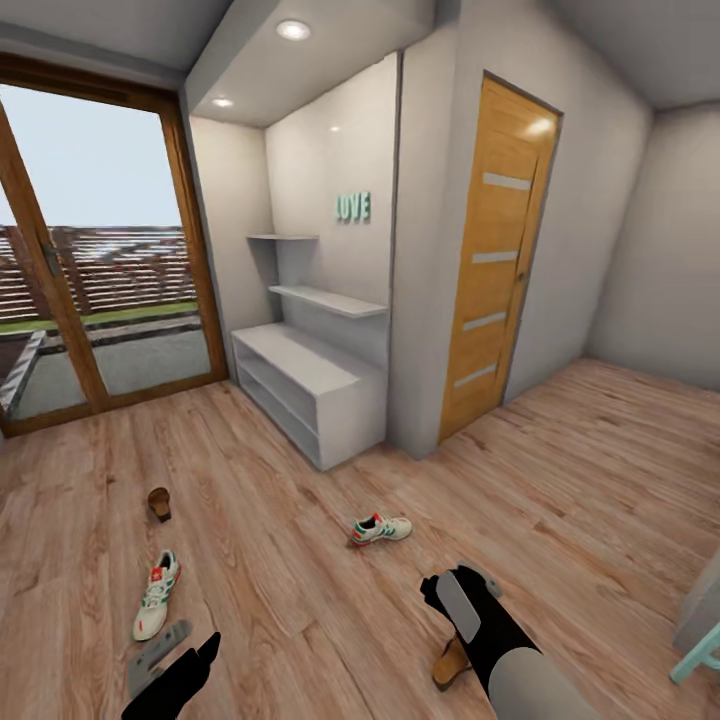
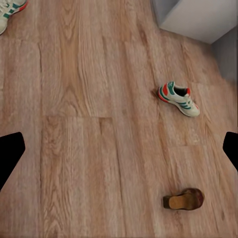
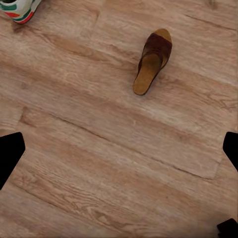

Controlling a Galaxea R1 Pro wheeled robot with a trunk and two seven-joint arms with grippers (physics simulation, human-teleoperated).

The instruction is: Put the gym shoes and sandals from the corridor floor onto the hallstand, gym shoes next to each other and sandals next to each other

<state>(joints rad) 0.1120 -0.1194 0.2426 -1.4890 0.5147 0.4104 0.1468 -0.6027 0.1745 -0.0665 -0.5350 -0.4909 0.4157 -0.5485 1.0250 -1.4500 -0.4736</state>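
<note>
Four pieces of footwear lie scattered on the wood-plank corridor floor (image 1: 300,560), none on the white hallstand (image 1: 300,372) that stands against the far wall beneath two floating shelves (image 1: 330,299) (teal "LOVE" lettering (image 1: 352,207) hangs above them). One gym shoe (image 1: 381,529) rests on the floor near the rack's right end; the other gym shoe (image 1: 157,594) lies well apart to the left, just beyond the left gripper (image 1: 170,660). A brown sandal (image 1: 159,503) sits farther back on the left, and the second sandal (image 1: 450,663) lies near, partly hidden behind the right gripper (image 1: 465,600). Both grippers hang empty over the planks, each with its fingers (image 2: 11,153) spread wide in the wrist views. A wooden door (image 1: 495,262) and a glass patio door (image 1: 95,250) flank the alcove.
</note>
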